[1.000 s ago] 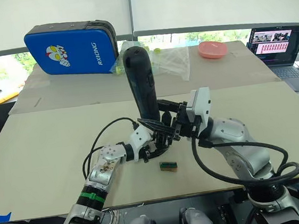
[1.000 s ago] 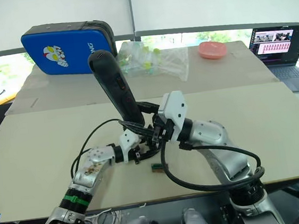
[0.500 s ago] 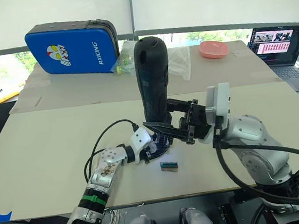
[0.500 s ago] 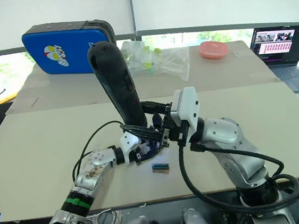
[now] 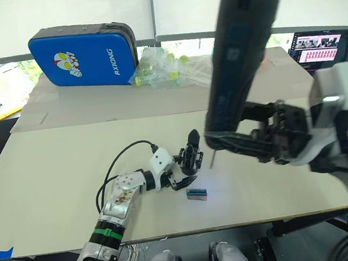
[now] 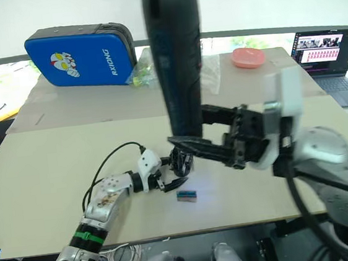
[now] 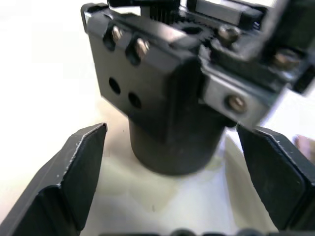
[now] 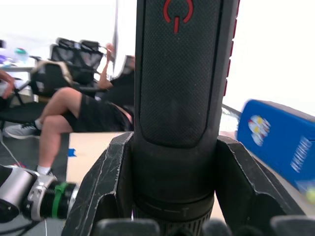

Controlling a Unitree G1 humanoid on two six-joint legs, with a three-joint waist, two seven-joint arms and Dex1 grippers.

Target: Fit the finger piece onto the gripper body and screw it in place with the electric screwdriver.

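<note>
electric screwdriver point(image 6: 175, 55): black, upright, lifted | gripper body point(image 5: 191, 161): black block on table, finger piece seemingly attached

The left arm reaches forward low over the table, its wrist turned inward, and the left gripper point(image 5: 189, 166) sits at the gripper body point(image 7: 162, 93) with its two black fingers point(image 7: 69, 172) spread to either side of it, apart from its sides. The right arm is raised well above the table, its forearm crossing in from the right, and the right gripper point(image 6: 209, 140) is clamped around the lower end of the electric screwdriver point(image 6: 178, 61), holding it roughly upright.
</note>
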